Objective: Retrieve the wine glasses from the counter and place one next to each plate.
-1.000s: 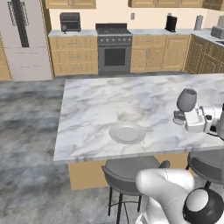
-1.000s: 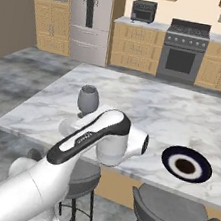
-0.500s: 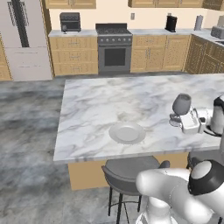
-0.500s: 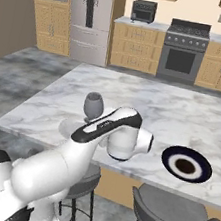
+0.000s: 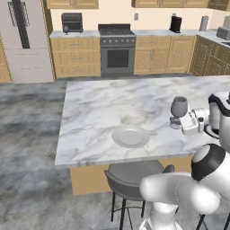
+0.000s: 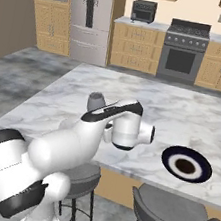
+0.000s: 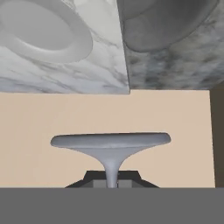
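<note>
Centrally in the hand view, the gripper (image 7: 112,183) is seen pinched on the stem of a wine glass (image 7: 110,146). At right of centre in the left base view, the glass (image 5: 178,108) is held above the island (image 5: 99,112), right of the white plate (image 5: 130,136)

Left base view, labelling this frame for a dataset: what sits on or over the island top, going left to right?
White plate → wine glass held upright → end effector, shut on its stem.

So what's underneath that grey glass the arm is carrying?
The wine glass hangs over the marble island, right of the white plate. The gripper clamps its stem; whether its foot touches marble is hidden.
</note>
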Robot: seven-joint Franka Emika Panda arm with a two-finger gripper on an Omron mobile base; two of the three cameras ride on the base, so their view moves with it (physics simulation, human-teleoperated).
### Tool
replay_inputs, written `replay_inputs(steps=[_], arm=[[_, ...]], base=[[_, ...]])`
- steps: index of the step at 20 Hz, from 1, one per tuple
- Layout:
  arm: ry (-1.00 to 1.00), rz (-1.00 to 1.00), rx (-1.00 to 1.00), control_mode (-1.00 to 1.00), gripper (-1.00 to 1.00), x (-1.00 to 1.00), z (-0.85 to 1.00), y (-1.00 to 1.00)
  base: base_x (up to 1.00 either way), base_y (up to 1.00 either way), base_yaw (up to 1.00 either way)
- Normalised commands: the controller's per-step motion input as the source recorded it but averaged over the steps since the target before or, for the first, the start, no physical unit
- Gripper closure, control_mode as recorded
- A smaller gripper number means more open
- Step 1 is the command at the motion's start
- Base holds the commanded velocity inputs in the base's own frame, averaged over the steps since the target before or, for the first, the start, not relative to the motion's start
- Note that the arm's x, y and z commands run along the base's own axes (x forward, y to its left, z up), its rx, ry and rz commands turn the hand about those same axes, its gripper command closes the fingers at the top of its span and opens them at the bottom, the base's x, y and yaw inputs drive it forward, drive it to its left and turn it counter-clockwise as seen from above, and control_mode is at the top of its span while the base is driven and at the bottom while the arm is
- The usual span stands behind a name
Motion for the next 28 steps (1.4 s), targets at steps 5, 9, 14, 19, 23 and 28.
replay_inputs(steps=[5, 9, 14, 19, 23, 28], arm=[[0.07, 0.0, -0.08, -1.0, 1.0, 0.3, -0.18, 0.02], [0.01, 0.0, -0.02, -1.0, 1.0, 0.21, -0.19, 0.0], [0.0, 0.0, 0.0, -1.0, 1.0, 0.14, -0.3, 0.0], [0.0, 0.0, 0.0, -1.0, 1.0, 0.11, -0.29, 0.0], [0.0, 0.01, 0.0, -1.0, 1.0, 0.16, -0.21, -0.04], [0.0, 0.02, 0.0, -1.0, 1.0, 0.24, -0.26, 0.0]], base=[[0.0, 0.0, 0.0], [0.0, 0.0, 0.0], [0.0, 0.0, 0.0], [0.0, 0.0, 0.0], [0.0, 0.0, 0.0], [0.0, 0.0, 0.0]])
